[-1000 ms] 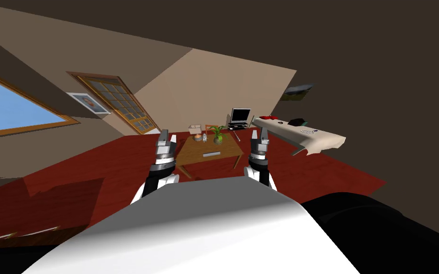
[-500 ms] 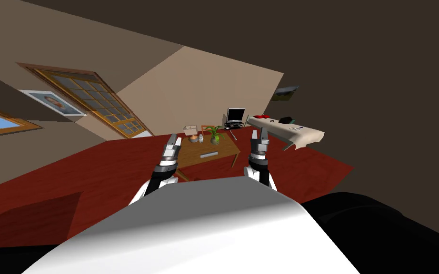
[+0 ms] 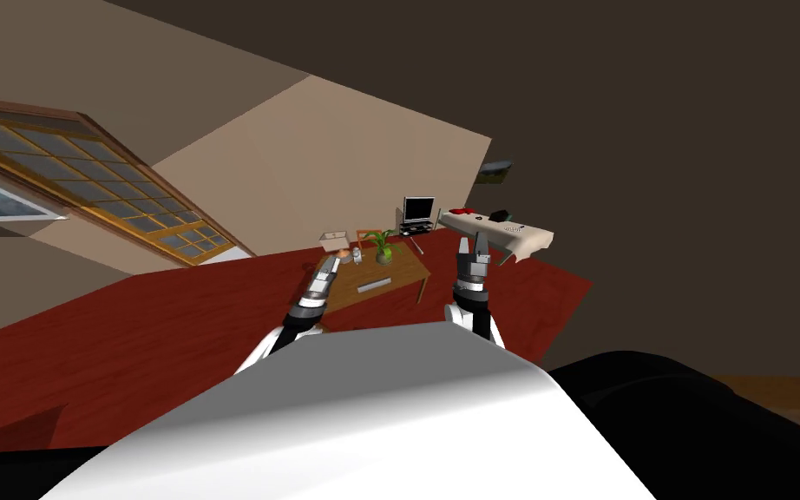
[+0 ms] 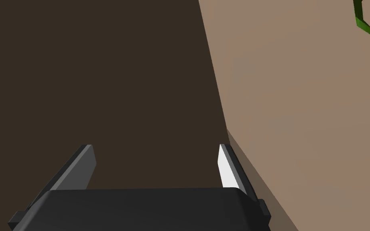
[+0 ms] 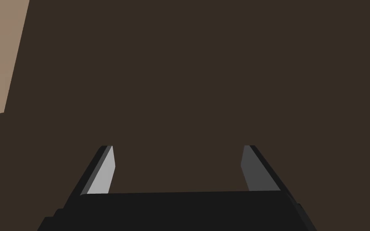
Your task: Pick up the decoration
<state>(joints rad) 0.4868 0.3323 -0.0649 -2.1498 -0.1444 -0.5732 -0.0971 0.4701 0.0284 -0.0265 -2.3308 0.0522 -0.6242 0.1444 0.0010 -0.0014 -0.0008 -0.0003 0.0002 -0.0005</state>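
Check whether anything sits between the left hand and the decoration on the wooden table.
A lamp does. In the head view the open left hand hangs at the wooden table's near corner, with the orange-based lamp just past its tips. The white decoration and potted plant stand beyond it.

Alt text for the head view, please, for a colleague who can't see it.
The left pincer and right pincer hover before a low wooden table on a red floor. A potted plant and small objects stand on it.
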